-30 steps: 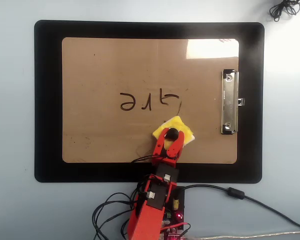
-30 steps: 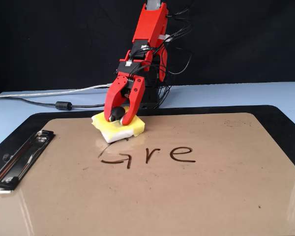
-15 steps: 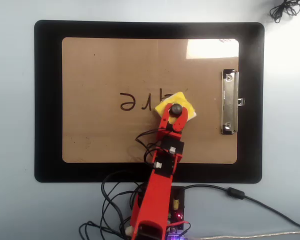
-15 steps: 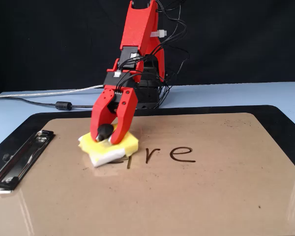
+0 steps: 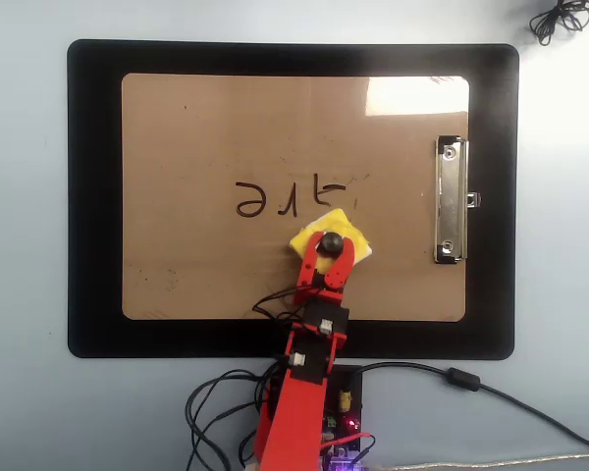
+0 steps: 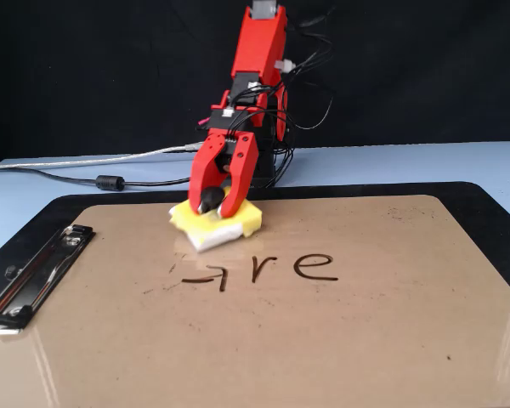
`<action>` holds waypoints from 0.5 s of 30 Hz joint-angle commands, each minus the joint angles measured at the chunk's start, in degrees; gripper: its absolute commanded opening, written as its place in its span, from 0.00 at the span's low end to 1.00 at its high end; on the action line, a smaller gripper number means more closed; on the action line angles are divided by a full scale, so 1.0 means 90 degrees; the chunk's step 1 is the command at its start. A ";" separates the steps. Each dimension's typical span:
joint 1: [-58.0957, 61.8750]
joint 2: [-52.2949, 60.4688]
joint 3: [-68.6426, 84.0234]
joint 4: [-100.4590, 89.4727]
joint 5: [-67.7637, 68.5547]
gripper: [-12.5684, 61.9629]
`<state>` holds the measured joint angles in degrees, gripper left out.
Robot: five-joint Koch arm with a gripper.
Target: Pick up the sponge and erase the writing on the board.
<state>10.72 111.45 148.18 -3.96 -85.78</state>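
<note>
The yellow sponge with a white underlayer lies on the tan board, just below and right of the dark writing in the overhead view. My red gripper reaches down from the near edge, and its jaws close around the sponge's black knob. In the fixed view the gripper presses the sponge onto the board, just behind and left of the writing. The left end of the writing looks smeared.
A silver clip sits at the board's right edge in the overhead view and at its left in the fixed view. A black mat surrounds the board. Loose cables lie by the arm's base, with a coiled cord at top right.
</note>
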 commanded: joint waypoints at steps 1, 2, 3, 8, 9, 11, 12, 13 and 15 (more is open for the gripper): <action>0.0029 -0.1055 -0.0967 -0.0303 -0.0117 0.06; 0.0029 -0.1426 -0.1279 -0.0342 -0.0127 0.06; 0.0020 -0.1719 -0.1494 -0.0391 -0.0117 0.06; 0.0225 -0.0869 -0.0508 -0.0566 -0.0068 0.06; 0.0332 -0.0312 -0.0049 -0.0586 -0.0049 0.06; 0.0508 0.0820 0.0967 -0.0586 -0.0029 0.06; 0.0537 0.1533 0.1494 -0.0576 -0.0029 0.06; 0.0537 0.2021 0.1836 -0.0557 -0.0029 0.06; 0.0547 0.2539 0.2178 -0.0557 -0.0029 0.06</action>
<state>14.85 129.73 167.96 -7.73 -85.87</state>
